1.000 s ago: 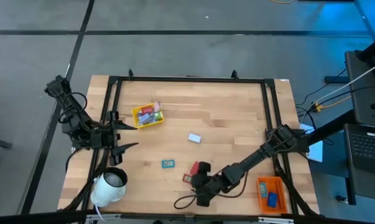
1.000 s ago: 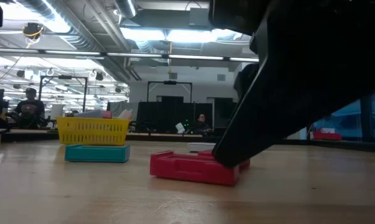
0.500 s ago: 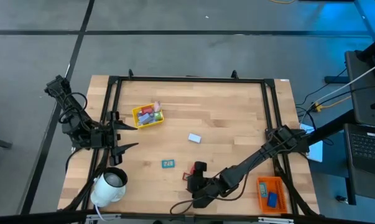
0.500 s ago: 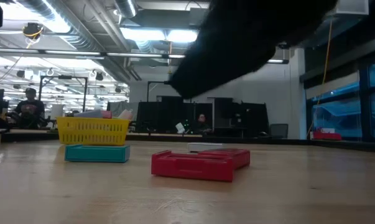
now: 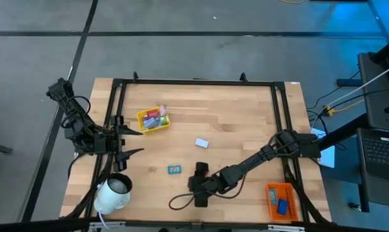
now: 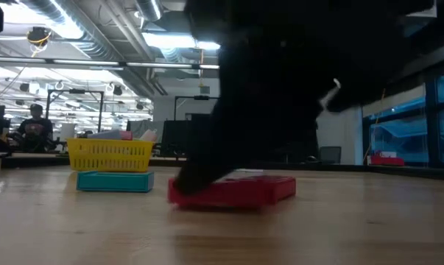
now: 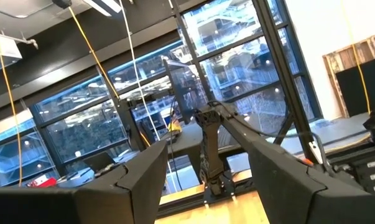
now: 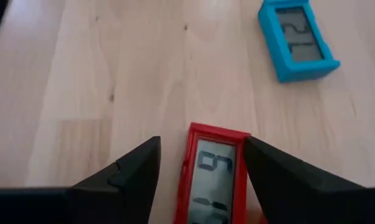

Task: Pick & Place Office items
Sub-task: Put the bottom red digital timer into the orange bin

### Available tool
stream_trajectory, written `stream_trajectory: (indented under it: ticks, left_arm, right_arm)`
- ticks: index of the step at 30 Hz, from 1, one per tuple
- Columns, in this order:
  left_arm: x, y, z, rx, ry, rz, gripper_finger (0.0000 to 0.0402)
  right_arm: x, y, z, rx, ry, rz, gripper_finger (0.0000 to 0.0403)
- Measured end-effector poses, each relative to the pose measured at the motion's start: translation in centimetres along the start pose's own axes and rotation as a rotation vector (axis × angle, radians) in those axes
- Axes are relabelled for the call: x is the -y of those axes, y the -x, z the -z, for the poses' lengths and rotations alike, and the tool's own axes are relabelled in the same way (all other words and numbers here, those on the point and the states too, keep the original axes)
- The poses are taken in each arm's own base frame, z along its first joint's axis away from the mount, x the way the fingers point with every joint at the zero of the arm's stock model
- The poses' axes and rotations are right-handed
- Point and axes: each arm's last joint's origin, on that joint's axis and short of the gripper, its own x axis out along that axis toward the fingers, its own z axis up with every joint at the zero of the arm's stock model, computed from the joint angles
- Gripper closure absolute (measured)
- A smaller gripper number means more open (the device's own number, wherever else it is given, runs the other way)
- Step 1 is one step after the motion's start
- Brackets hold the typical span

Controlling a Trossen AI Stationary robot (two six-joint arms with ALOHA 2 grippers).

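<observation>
Step in hand: right end effector, fingers spread, straddles a red item at the high view's lower centre. Left end effector waits open at left. Next you close on it and lift.

Four loose pieces on the table: two red, one teal, one pale. Two trays, yellow and orange. One white container.
</observation>
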Motion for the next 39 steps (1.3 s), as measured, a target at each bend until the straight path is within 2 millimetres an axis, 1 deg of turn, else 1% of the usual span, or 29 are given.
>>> stream_trajectory:
  ticks: [4,12,16,18,20,23,30,33,35,37,39]
  left_arm:
    - [0.0,0.0,0.0,-0.003,-0.002,0.002,0.018]
    - [0.1,0.0,0.1,-0.004,0.0,0.005,0.018]
    - [0.1,0.0,0.1,-0.003,0.001,0.007,0.018]
    - [0.1,0.0,0.1,-0.003,0.002,0.007,0.018]
    - [0.1,0.0,0.1,-0.003,0.002,0.007,0.018]
    - [0.1,0.0,0.1,-0.003,0.002,0.007,0.018]
    - [0.1,0.0,0.1,-0.003,0.002,0.007,0.018]
    - [0.1,0.0,0.1,-0.003,0.002,0.007,0.018]
    - [0.1,0.0,0.1,-0.003,0.001,0.007,0.018]
    - [0.1,0.0,0.1,-0.003,0.002,0.007,0.018]
    - [0.1,0.0,0.1,-0.003,0.002,0.007,0.018]
  right_arm:
    - [0.3,-1.1,0.5,-0.009,-0.012,0.002,0.0169]
    - [0.3,-1.1,0.5,-0.009,0.004,0.014,0.0169]
    - [0.2,-1.0,0.6,0.003,0.008,0.052,0.0171]
    - [0.2,-1.0,0.6,0.012,0.012,0.073,0.0178]
    - [0.2,-1.0,0.6,0.014,0.012,0.08,0.0192]
    - [0.2,-1.0,0.6,0.013,0.018,0.074,0.0228]
    - [0.1,-1.0,0.0,0.069,0.067,0.051,0.0352]
    - [-0.5,0.2,-1.6,0.134,0.097,0.069,0.0354]
    - [-1.0,1.5,-2.8,0.155,0.12,0.108,0.0354]
    - [-1.3,2.7,-3.3,0.106,0.142,0.16,0.0354]
    - [-1.4,4.2,-3.0,-0.007,0.138,0.22,0.0354]
